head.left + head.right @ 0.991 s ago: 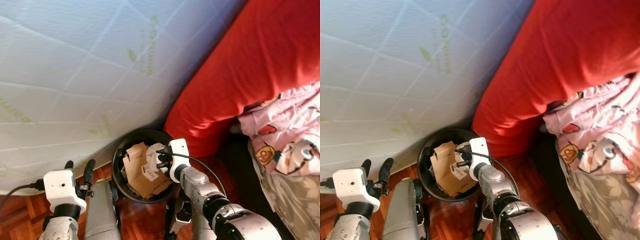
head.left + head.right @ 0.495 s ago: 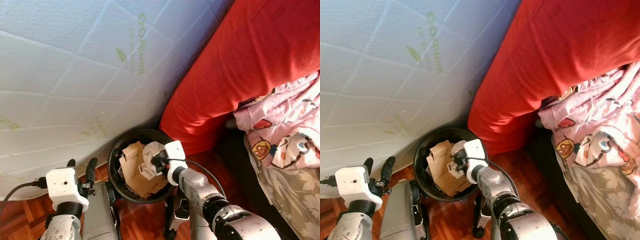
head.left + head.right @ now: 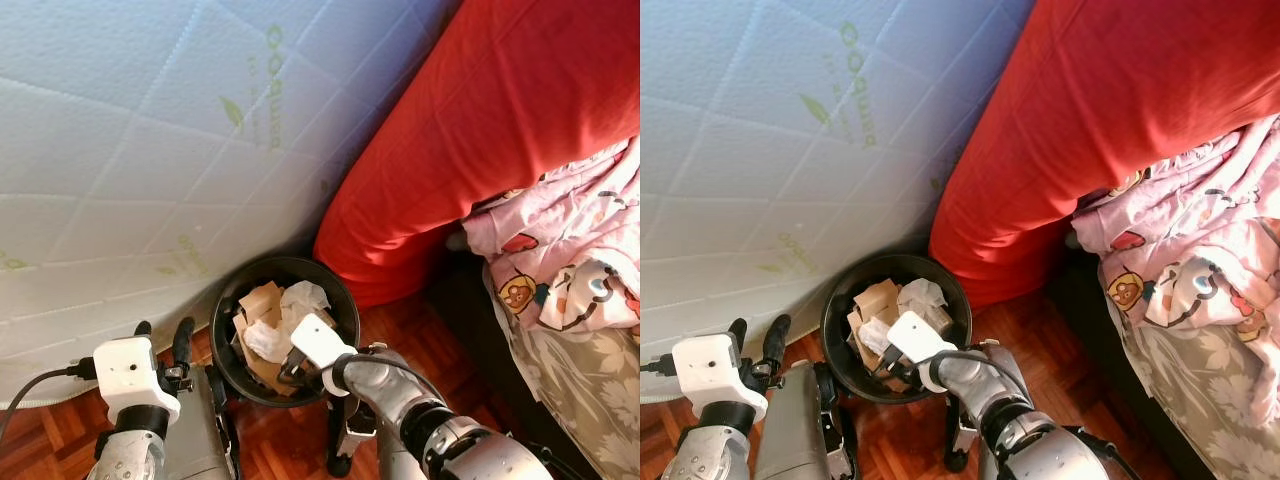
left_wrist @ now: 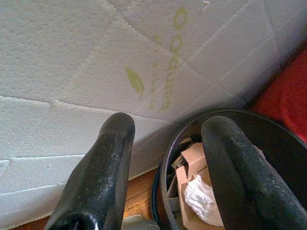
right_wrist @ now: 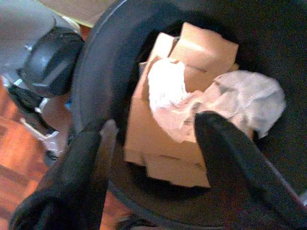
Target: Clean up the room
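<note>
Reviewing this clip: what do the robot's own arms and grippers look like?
Both arms are silver metal with black joint rings. Each wrist carries a white boxy camera housing with a black cable. The left gripper and right gripper each have two long, rounded, matte black fingers.

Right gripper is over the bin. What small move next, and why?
Probably lift the right gripper clear of the black bin. Its fingers are open with nothing between them, and the crumpled paper lies on the cardboard inside.
</note>
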Available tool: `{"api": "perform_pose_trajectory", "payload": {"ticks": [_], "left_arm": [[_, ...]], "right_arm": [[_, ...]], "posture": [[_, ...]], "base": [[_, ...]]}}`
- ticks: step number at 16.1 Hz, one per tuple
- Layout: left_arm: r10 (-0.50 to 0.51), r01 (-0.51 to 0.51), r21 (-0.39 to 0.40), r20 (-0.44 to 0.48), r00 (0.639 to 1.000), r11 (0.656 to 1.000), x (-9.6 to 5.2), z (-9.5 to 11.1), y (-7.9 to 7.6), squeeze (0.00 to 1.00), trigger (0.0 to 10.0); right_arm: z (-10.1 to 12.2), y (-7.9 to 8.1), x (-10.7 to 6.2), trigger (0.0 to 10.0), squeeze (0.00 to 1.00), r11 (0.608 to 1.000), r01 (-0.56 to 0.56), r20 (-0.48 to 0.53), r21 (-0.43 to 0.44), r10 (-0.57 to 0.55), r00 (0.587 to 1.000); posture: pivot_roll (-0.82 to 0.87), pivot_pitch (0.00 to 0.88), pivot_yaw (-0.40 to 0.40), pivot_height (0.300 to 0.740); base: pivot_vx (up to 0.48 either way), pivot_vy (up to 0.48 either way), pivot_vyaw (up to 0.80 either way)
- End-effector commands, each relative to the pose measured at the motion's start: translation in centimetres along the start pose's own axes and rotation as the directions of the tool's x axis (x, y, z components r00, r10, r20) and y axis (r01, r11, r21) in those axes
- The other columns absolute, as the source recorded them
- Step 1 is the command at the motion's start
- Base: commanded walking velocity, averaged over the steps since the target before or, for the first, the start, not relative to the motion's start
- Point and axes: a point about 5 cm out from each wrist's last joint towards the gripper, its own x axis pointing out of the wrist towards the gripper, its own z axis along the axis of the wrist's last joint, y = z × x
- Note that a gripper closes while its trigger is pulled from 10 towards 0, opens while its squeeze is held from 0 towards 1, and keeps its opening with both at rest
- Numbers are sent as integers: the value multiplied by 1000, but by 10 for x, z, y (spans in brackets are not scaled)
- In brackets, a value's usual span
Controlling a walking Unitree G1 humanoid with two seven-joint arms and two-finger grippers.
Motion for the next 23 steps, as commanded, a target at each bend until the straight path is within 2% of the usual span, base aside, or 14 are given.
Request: {"api": "perform_pose_trajectory", "payload": {"ticks": [1, 3, 5, 6, 9, 12, 13, 15, 16, 17, 18, 19, 21, 23], "left_arm": [[22, -22, 15, -25, 999, 1000, -4, -7, 3, 0, 10000], [25, -24, 18, -26, 999, 1000, 4, -12, 7, 0, 10000], [27, -27, 23, -31, 999, 999, 10, -17, 10, 0, 10000], [27, -26, 29, -40, 999, 999, 19, -23, 14, 0, 10000], [-1, 3, 33, -42, 999, 999, 33, -28, 16, 0, 10000], [-36, 38, 38, -54, 998, 999, 50, -38, 11, 0, 10000], [-38, 41, 40, -63, 997, 998, 54, -41, 13, 0, 10000], [-47, 51, 49, -86, 995, 997, 60, -49, 17, 0, 10000], [-48, 53, 51, -89, 995, 997, 62, -50, 17, 0, 10000], [-48, 55, 59, -109, 993, 997, 66, -55, 20, 0, 10000], [-48, 57, 62, -140, 989, 996, 71, -63, 25, 0, 10000], [-39, 48, 53, -162, 986, 997, 73, -69, 28, 0, 10000], [-33, 42, 39, -206, 978, 998, 77, -79, 31, 0, 10000], [-31, 40, 27, -267, 963, 999, 75, -92, 32, 0, 10000]], "right_arm": [[6, 13, 5, 10000, 0, 996, 33, 51, 84, -37, 998], [24, -12, 1, 10000, 0, 961, 130, 129, 243, -165, 978], [35, -30, -4, 10000, 0, 938, 147, 187, 315, -213, 959], [42, -47, -11, 10000, 0, 889, 145, 251, 434, -274, 928], [50, -82, -38, 10000, 0, 890, 193, 388, 413, -363, 847], [6, -108, -82, 10000, 0, 807, 307, 322, 505, -506, 800], [-20, -116, -103, 10000, 0, 738, 388, 252, 552, -590, 767], [-67, -118, -123, 10000, 0, 638, 454, 140, 622, -661, 737], [-74, -118, -126, 10000, 0, 617, 465, 118, 635, -672, 731], [-101, -118, -131, 10000, 0, 518, 499, 23, 695, -709, 704], [-128, -105, -133, 10000, 0, 482, 551, -91, 682, -691, 717], [-145, -94, -134, 10000, 0, 482, 604, -176, 635, -671, 720], [-176, -71, -138, 10000, 0, 356, 627, -319, 693, -629, 709], [-188, -53, -132, 10000, 0, 359, 636, -380, 683, -569, 729]], "posture": [[262, 525, -243, 585], [245, 474, -229, 585], [232, 432, -219, 585], [227, 380, -197, 585], [192, 299, -162, 585], [175, 206, -125, 585], [142, 157, -99, 585], [128, 93, -71, 585], [128, 93, -71, 585], [117, 40, -46, 585], [103, 0, -37, 585], [102, 0, -29, 585], [99, 0, -19, 585], [102, 0, -17, 585]], "base": [[0, 0, 0], [0, 0, 0], [0, 0, 0], [0, 0, 0], [0, 0, 0], [0, 0, 0], [0, 0, 0], [0, 0, 0], [0, 0, 0], [0, 0, 0], [0, 0, 0], [0, 0, 0], [0, 0, 0], [0, 0, 0]]}}
